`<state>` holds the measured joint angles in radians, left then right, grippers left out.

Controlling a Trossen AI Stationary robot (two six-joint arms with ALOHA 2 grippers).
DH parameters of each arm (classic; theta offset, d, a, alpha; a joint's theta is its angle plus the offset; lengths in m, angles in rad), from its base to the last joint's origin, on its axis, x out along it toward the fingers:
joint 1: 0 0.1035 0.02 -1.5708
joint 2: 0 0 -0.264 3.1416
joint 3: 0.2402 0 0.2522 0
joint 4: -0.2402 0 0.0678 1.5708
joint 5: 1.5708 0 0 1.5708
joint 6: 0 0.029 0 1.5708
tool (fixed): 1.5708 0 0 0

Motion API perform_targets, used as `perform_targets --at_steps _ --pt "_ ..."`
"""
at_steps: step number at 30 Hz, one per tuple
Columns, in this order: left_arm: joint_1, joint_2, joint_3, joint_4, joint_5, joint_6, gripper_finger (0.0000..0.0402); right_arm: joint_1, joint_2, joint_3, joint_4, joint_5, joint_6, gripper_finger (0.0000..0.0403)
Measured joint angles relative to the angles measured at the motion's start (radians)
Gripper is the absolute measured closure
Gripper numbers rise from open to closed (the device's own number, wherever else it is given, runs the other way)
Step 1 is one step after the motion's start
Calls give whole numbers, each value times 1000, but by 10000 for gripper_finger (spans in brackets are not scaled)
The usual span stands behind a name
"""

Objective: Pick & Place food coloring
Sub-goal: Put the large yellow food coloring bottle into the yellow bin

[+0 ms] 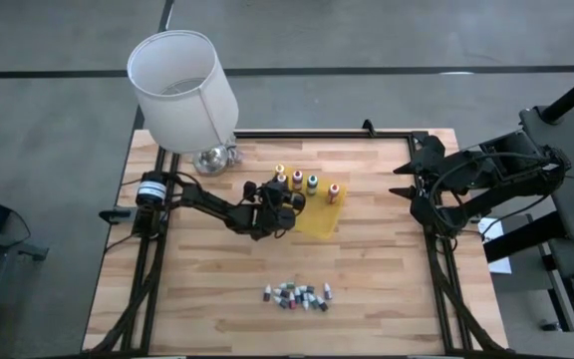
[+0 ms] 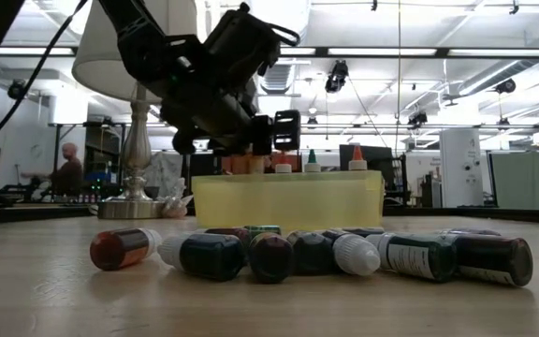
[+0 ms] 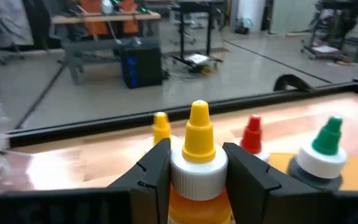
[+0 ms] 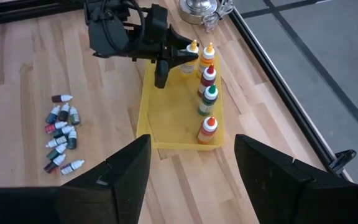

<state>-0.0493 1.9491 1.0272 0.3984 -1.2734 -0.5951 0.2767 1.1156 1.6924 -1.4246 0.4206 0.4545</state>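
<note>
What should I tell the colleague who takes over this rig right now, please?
Left gripper: shut on the yellow-capped bottle at the yellow tray.
Right gripper: open, holding nothing, waiting at the table's right edge.
Four more bottles stand by the tray's far edge: yellow-capped, red-capped, green-capped, orange-capped.
Small vials lie loose in a pile near the front edge, untouched.

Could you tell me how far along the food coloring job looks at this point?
Partly done, apparently. Four bottles stand along the yellow tray. In hand: the left gripper is shut on a yellow-capped bottle at the tray's lamp-side end; whether it is arriving or leaving I cannot tell. Untouched: the pile of small vials on the table. The right gripper waits open at the table's right edge.
</note>
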Motion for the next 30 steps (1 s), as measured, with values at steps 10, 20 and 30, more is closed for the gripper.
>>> perform_targets --at_steps 10,20,30 --pt "9 0 0 -16 20 42 305 0 0 0 0 0 -2 179" --pt "17 0 0 -17 24 45 305 0 0 0 0 0 5 179" --pt "22 0 -1 -17 37 49 279 0 0 0 0 0 10 179"
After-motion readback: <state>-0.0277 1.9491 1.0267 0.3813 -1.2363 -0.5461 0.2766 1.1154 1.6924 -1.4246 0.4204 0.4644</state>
